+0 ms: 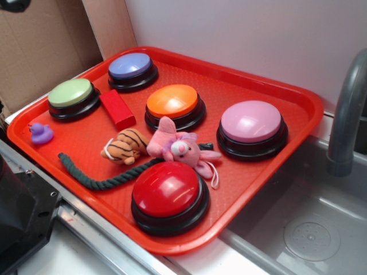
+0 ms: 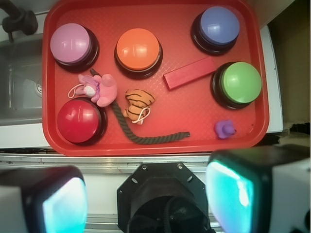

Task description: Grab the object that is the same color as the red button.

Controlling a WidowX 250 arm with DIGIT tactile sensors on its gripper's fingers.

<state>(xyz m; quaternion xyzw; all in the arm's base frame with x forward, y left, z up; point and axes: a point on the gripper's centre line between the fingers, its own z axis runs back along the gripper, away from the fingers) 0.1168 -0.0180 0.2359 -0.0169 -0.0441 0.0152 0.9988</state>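
Observation:
The object, a small red block [image 1: 117, 109], lies flat on the red tray [image 1: 275, 97] between the green and orange buttons. From the wrist camera the block [image 2: 189, 73] shows slanted, left of the green button. The red button [image 1: 166, 189] sits at the tray's near edge; in the wrist view the red button [image 2: 79, 121] is at lower left. My gripper [image 2: 146, 196] hangs high above the robot base, short of the tray [image 2: 194, 111], open with its cyan pads wide apart and nothing between them. The exterior view shows just a bit of it at the top left corner.
Orange [image 1: 172, 102], pink [image 1: 251, 121], blue-purple [image 1: 131, 66] and green [image 1: 70, 93] buttons share the tray with a pink pig plush [image 1: 179, 146], a tiger plush [image 1: 123, 146], a dark rope [image 1: 97, 179] and a purple duck [image 1: 40, 133]. A sink [image 1: 309, 229] and faucet [image 1: 347, 109] lie right.

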